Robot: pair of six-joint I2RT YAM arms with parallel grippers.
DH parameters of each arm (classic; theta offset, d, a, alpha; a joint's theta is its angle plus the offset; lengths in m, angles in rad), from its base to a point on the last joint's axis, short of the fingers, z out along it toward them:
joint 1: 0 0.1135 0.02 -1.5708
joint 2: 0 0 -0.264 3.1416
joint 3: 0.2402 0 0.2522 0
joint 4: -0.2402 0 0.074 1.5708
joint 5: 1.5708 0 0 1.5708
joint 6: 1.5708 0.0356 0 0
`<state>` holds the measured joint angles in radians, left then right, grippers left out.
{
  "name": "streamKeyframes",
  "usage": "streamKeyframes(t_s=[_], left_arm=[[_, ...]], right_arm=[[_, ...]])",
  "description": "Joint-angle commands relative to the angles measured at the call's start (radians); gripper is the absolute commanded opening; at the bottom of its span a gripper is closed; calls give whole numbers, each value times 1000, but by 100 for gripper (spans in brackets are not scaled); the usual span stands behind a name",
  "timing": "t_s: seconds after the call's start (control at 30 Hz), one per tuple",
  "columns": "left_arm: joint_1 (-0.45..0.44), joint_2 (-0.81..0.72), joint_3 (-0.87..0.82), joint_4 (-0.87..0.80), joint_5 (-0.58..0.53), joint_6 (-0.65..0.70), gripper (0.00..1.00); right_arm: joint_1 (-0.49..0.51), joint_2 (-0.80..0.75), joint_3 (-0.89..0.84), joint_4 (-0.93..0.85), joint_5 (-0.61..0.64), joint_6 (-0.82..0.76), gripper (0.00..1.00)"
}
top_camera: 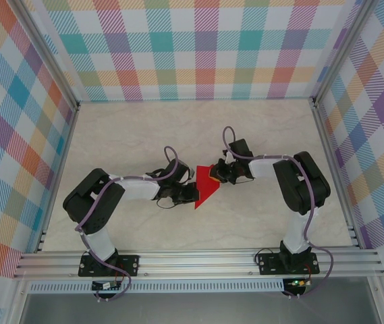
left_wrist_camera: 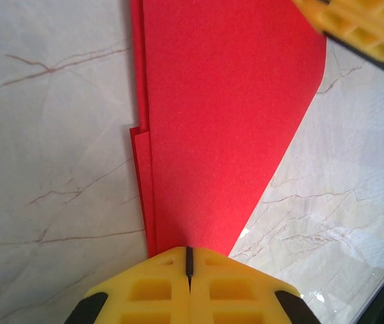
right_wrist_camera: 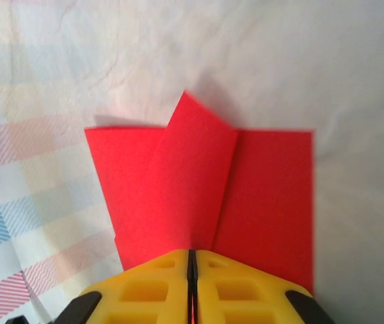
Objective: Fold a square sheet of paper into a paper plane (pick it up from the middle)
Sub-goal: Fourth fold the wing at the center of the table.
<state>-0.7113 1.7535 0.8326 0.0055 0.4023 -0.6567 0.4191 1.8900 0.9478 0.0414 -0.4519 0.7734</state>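
We find the red sheet (top_camera: 205,190) at the middle of the bench (top_camera: 131,142), between the two arms and gripped by the left claw only. The left claw (top_camera: 180,194) is clenched on the sheet's narrow end. In the left wrist view its yellow fingers (left_wrist_camera: 151,290) meet, with the paper coming out from between them. The right claw (top_camera: 220,174) is just over the opposite end, its fingers together over the red edge in its own wrist view.

Condition of the work: the sheet is not a flat square. The left wrist view shows stacked layers along one long edge and a taper toward the left claw. The right wrist view shows a pointed flap lying slantwise over a flat panel. We judge the early folds made and the task about midway.

Outstanding, in our judgement: the closing folds. We see no slim dart with a centre ridge or spread wings. We cannot tell whether the paper rests on the bench or is held just above it.
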Motion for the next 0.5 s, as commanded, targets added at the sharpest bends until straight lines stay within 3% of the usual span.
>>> streamKeyframes(t_s=[0.0, 0.2, 0.47], left_arm=[[-8, 4, -41, -105, -4, 26, 0], [-8, -25, -33, -97, 8, 25, 0], [-9, -52, 34, -119, 34, 27, 2]], right_arm=[[-45, -6, 36, -6, 36, -17, 11], [-58, -127, 35, -139, 45, -71, 17], [-57, -275, -121, -168, 9, -43, 32]])
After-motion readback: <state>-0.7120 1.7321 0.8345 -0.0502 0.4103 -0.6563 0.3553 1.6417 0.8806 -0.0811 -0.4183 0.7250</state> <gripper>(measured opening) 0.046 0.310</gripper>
